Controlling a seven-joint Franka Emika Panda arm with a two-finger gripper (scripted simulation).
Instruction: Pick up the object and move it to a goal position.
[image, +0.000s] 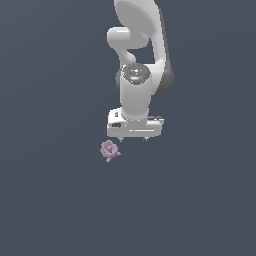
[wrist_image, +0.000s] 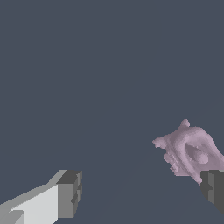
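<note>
No writing anywhere; gripper (image: 133, 138) hung with fingers (wrist_image: 69, 194) spread wide, the object (image: 109, 150) just beside it, not gripped.

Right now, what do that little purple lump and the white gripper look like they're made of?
Purple lump: matte, like soft clay or rubber; knobbly folds, no glints, though a render leaves this open. Gripper: smooth white plastic or painted metal; even sheen, with dark grey fingertips.
</note>
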